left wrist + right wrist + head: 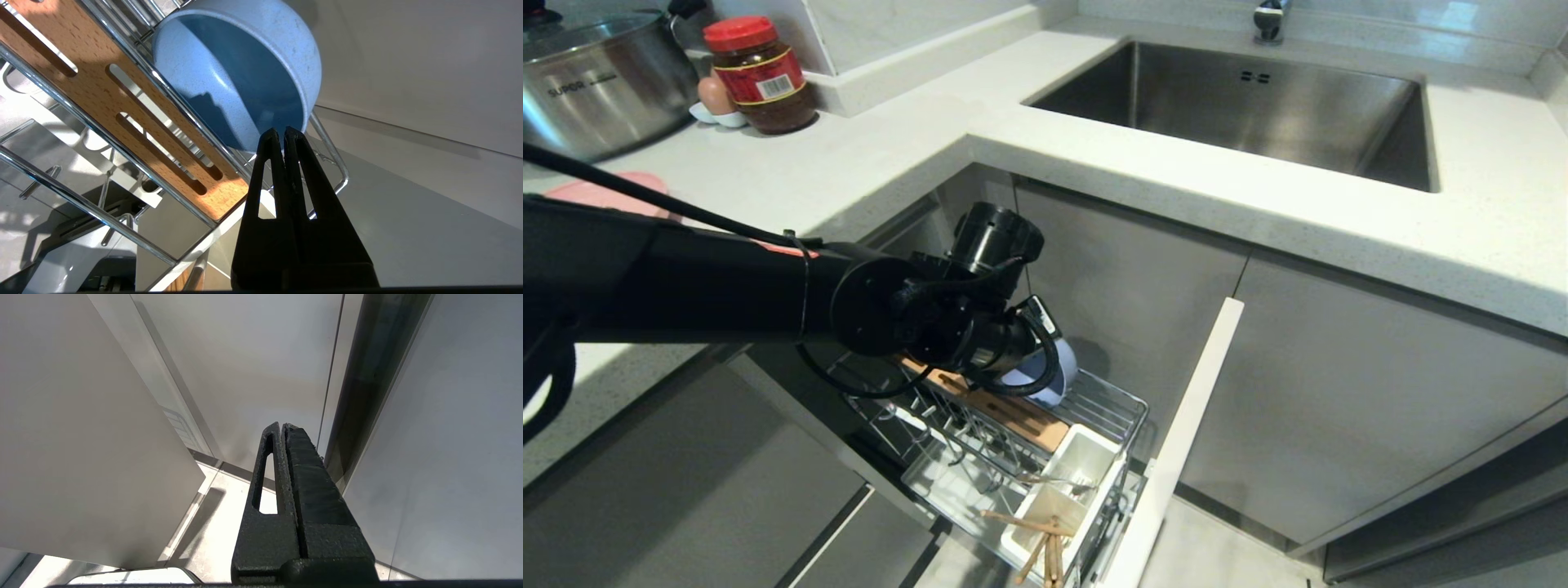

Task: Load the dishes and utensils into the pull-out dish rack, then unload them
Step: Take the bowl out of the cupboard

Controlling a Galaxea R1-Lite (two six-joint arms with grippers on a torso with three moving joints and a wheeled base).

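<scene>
left gripper [283,131] hangs by the blue bowl [245,69] sitting tilted in the pull-out dish rack [1094,408], jaws pressed together and empty, so it likely needs to open up before grabbing the rim to unload it.

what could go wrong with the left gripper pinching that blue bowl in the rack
1. The left gripper would pinch only the thin rim of the blue bowl, so the tilted bowl could slip.
2. The bowl leans on the pull-out dish rack wires and may snag when lifted.
3. The chopsticks jut out of their cup; a jolt could tip them.
</scene>
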